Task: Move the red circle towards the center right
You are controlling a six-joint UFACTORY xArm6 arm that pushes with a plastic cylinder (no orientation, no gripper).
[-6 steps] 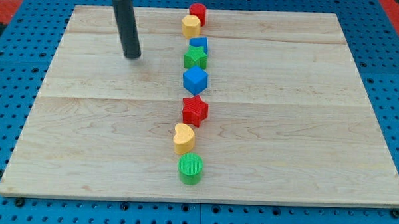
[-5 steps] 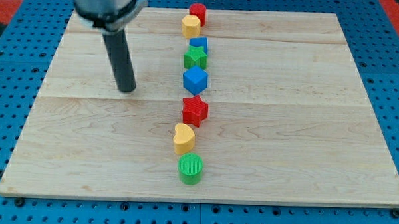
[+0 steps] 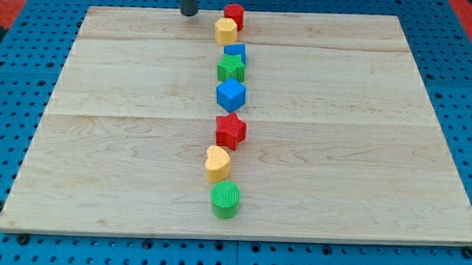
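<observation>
Only a short stub of the dark rod shows, cut off by the view's top edge, so the arm above it is out of sight; my tip [image 3: 189, 14] sits at the far edge of the pale wooden board [image 3: 361, 153], a little to the left of the far end of the block line and apart from every block. The rod carries no fingers, so there is nothing to spread or press together. The red circle block [image 3: 234, 15] stands at the far end of the line, near the board's far edge and about midway across, with the yellow block [image 3: 225, 31] touching its near-left side; that yellow block's exact shape is hard to make out. Nearer along the line, a blue block [image 3: 236, 51] is half hidden behind the green star block [image 3: 231, 68], so its shape cannot be told. Then come the blue cube-like block [image 3: 231, 94], the red star block [image 3: 230, 130], the yellow heart block [image 3: 217, 163] and the green ribbed cylinder block [image 3: 225, 199], nearest of all. The blue perforated table [image 3: 17, 78] surrounds the board, with red corners partly cut off at far left and far right.
</observation>
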